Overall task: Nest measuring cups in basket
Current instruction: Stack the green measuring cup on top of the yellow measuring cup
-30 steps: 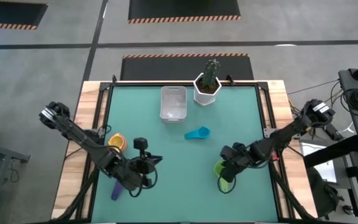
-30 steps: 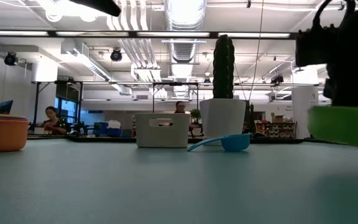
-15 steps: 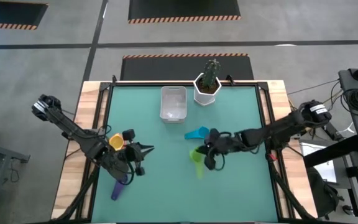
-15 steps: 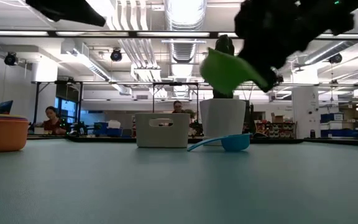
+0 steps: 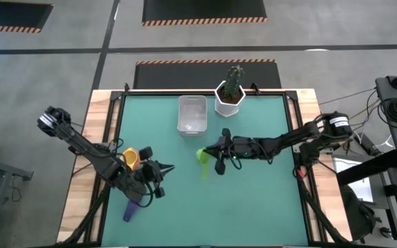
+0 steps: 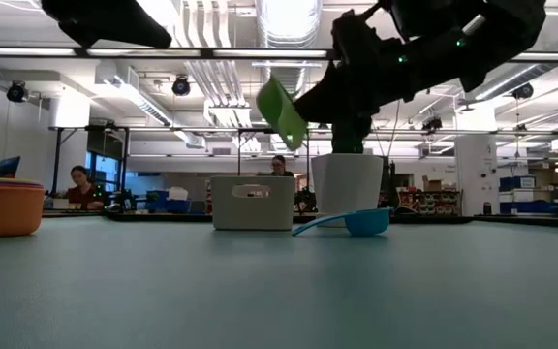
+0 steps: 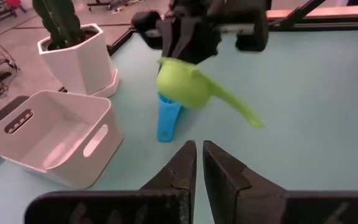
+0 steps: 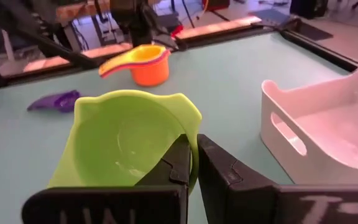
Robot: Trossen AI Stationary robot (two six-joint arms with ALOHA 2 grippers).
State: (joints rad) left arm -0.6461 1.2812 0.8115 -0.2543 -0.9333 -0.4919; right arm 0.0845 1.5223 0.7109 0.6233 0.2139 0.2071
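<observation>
My right hand [image 5: 216, 153] is clamped on the rim of the green cup [image 5: 202, 156], carrying it in the air near the basket [image 5: 191, 114], over the middle of the worktop [image 5: 253, 200]. The grip is fingers pinching the cup wall, one inside, one outside, with the handle sticking out free. The cup looks like thin, light, stiff plastic, probably slick, so a rim pinch should hold but could let it swing; the flat handle is the other option. The blue cup [image 5: 219, 147] lies on the worktop just under my arm. My left hand [image 5: 158, 170] is closed on nothing, hovering beside the orange cup [image 5: 131, 159], which has yellow nested inside. The purple cup [image 5: 128, 209] lies near the front-left edge. The basket is empty, beside the cactus pot [image 5: 229, 98].
</observation>
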